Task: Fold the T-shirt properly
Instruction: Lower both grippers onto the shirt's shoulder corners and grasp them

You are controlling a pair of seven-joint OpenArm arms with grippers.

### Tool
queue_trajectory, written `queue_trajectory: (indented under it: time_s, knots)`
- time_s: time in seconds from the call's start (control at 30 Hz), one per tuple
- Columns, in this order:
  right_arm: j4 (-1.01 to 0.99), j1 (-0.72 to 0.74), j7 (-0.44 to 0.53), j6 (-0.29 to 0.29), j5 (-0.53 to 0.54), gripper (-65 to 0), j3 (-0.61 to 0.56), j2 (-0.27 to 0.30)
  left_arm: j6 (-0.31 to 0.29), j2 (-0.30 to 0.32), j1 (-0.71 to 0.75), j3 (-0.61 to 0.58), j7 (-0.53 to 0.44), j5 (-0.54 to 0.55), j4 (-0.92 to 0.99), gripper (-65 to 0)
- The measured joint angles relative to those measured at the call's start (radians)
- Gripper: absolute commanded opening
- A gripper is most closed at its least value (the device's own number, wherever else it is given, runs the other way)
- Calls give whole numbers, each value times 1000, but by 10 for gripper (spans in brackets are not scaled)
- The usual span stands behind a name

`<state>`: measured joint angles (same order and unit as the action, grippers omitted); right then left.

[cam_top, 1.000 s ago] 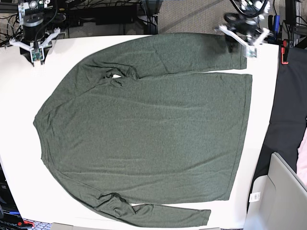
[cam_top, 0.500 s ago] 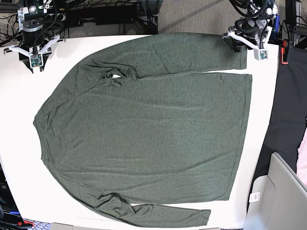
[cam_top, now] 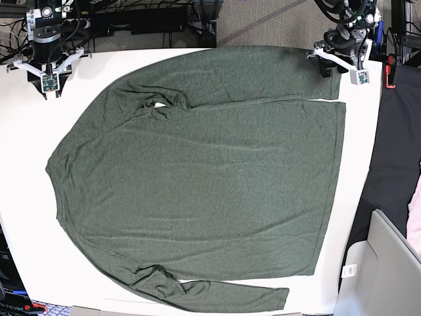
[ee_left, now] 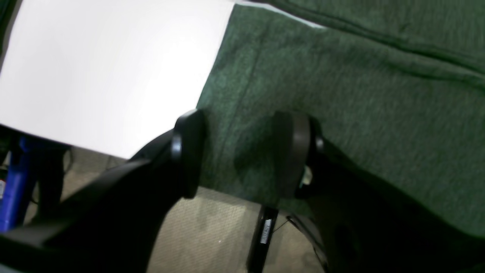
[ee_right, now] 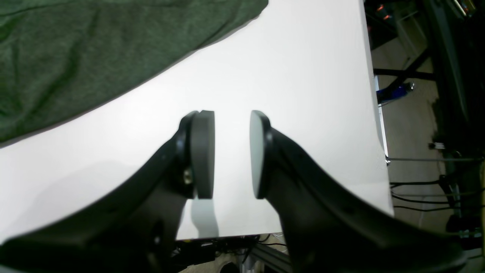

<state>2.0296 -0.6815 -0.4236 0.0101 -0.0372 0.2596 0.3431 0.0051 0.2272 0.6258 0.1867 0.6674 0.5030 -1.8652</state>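
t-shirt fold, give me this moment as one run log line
T-shirt: flat on white table, unfolded | left gripper: open over sleeve cuff | right gripper: open over bare table, off shirt

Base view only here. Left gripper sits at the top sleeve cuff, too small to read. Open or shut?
Observer: Open. In the left wrist view the left gripper has its jaws apart over the cuff end of the T-shirt, with no fabric pinched between the pads.
Operator: Is it over cloth or table?
Observer: Both. One finger lies over the sleeve, the other at the cuff's edge beside the bare white table.
Operator: And the right one?
Observer: The right gripper is open too, over bare table, with the shirt's edge off to one side and clear of its pads.
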Motion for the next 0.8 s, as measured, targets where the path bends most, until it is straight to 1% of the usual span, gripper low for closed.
queue_trajectory:
  time_s: [0.03, 0.13, 0.23, 0.27, 0.37, 0.43, 0.5, 0.53, 0.57, 0.63, 0.7, 0.73, 0.8]
  knots:
    - [0, 0, 0, -2, 0, -487, 0, 0, 1, 1, 0, -13, 0, -2, -1, -415]
    - [0, 0, 0, -3, 0, -486, 0, 0, 2, 2, -2, -38, -12, -1, -2, -536]
    - [0, -1, 0, -3, 0, -486, 0, 0, -3, 0, -3, -43, -14, 6, -2, -637]
    - [0, -1, 0, -3, 0, -486, 0, 0, -5, 0, -3, -43, -14, 7, -2, -650]
    - [0, -3, 0, -3, 0, -486, 0, 0, -5, 0, -3, -43, -10, 11, -7, -650]
    - [0, -2, -25, -3, 0, -486, 0, 0, -10, 11, -2, -44, 30, 18, -32, -650]
    - [-1, 18, -95, -1, 10, -485, 0, -2, -12, 17, 3, -50, 58, 25, -52, -650]
    - [-2, 45, -134, -6, 39, -485, 0, -10, -13, 16, 3, -50, 66, 25, -58, -650]
    - [-3, 66, -152, -10, 53, -485, 0, -20, -12, 16, 4, -50, 64, 25, -60, -650]
    - [-3, 115, -240, 0, 143, -480, 0, -35, -13, 14, 5, -50, 62, 26, -60, -650]
    - [-3, 148, -308, 6, 212, -434, 0, -37, -14, 17, 5, -50, 63, 29, -61, -650]
    - [-4, 165, -352, 15, 246, -400, 3, -40, -14, 16, 5, -50, 65, 29, -62, -650]
    - [-4, 193, -394, 25, 320, -338, 3, -43, -13, 14, 6, -50, 66, 29, -62, -650]
